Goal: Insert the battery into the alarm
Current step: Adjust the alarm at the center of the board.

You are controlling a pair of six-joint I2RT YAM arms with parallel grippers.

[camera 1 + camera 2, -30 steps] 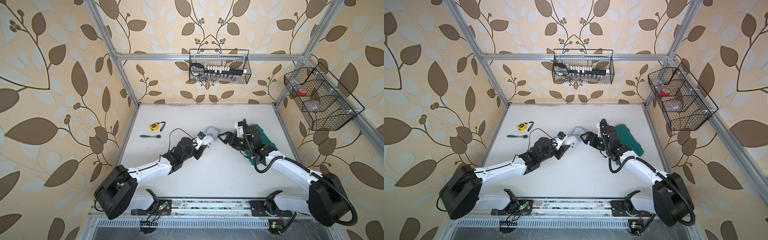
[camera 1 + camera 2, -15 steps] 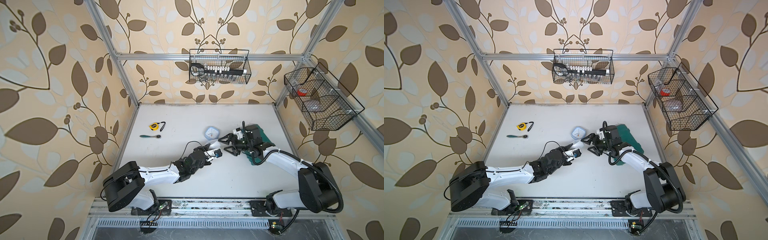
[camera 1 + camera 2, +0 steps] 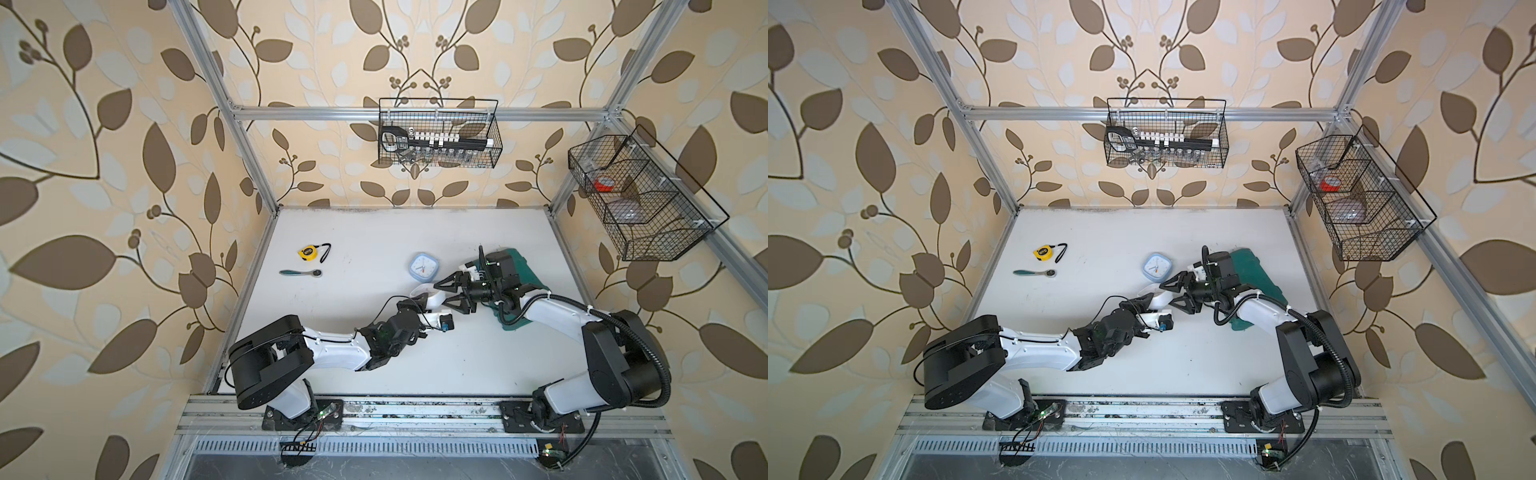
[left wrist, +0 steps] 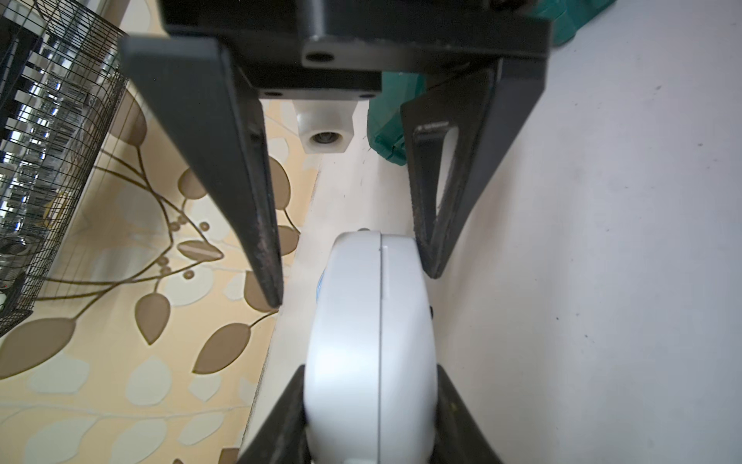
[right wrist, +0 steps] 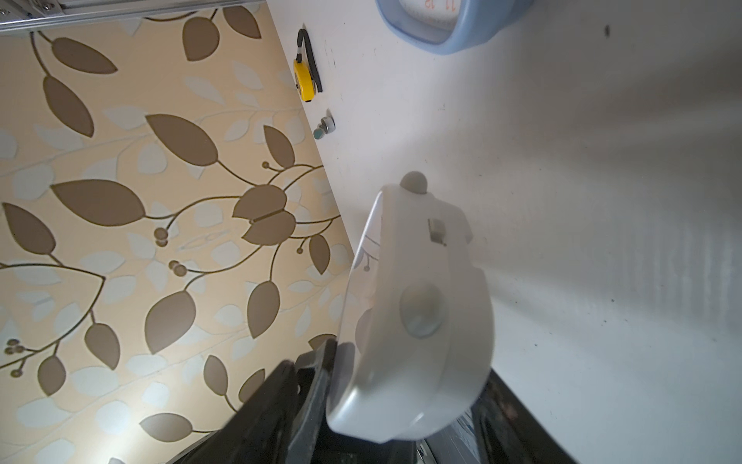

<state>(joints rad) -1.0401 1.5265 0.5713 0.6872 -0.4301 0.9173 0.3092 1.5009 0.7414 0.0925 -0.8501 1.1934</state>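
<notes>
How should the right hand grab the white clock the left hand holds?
Probably by its free end, coming from opposite the left hand. The white clock is held on edge, so the open right hand can slide over and pinch its front face and knobby back.

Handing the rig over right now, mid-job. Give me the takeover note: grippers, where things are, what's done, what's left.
The left gripper is shut on the white alarm.
The right gripper is open, its jaws either side of the alarm's free end.
No battery shows in any view; a blue clock lies face up on the table.
Done: alarm in hand.
Left: locate the battery and insert it; whether one is already in cannot be told.
</notes>
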